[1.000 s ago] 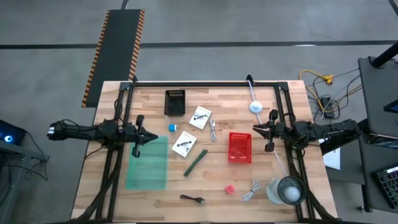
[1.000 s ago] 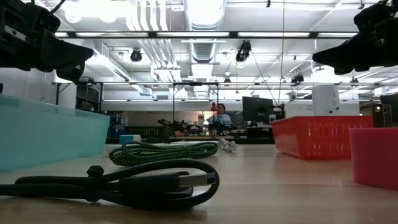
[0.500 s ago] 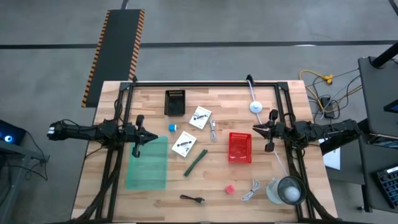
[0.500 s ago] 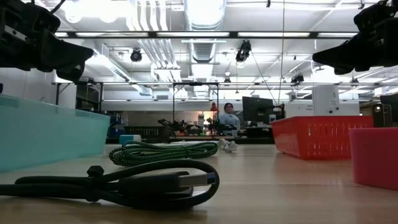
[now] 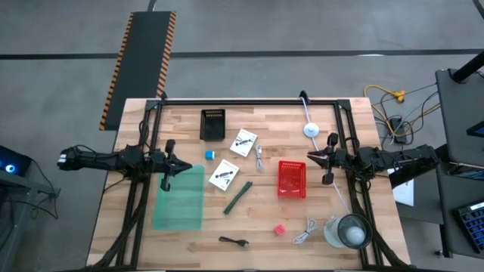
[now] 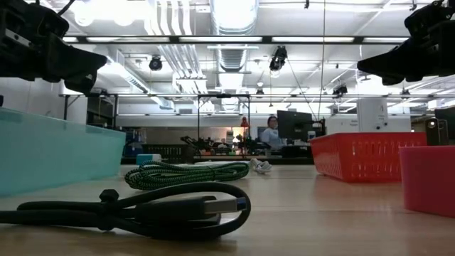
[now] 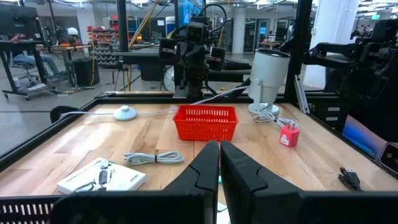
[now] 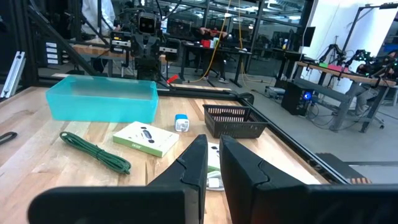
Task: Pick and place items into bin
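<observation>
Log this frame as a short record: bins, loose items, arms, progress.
bins: teal bin on left, red basket on right, black basket at back
loose items: blue cube, red cube, two white packets, green cord, black cable, white cable
arms: left gripper and right gripper raised, shut, holding nothing
progress: no loose item seen in any bin

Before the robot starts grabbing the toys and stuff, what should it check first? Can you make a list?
1. Left gripper empty, shut, at the teal bin's edge: ok.
2. Right gripper empty, shut, beside the red basket: ok.
3. Items on the table, not in bins yet: blue cube, red cube, green cord: ok.
4. Fingers need opening before grabbing: not ok.
5. Which bin is meant: cannot tell.
</observation>
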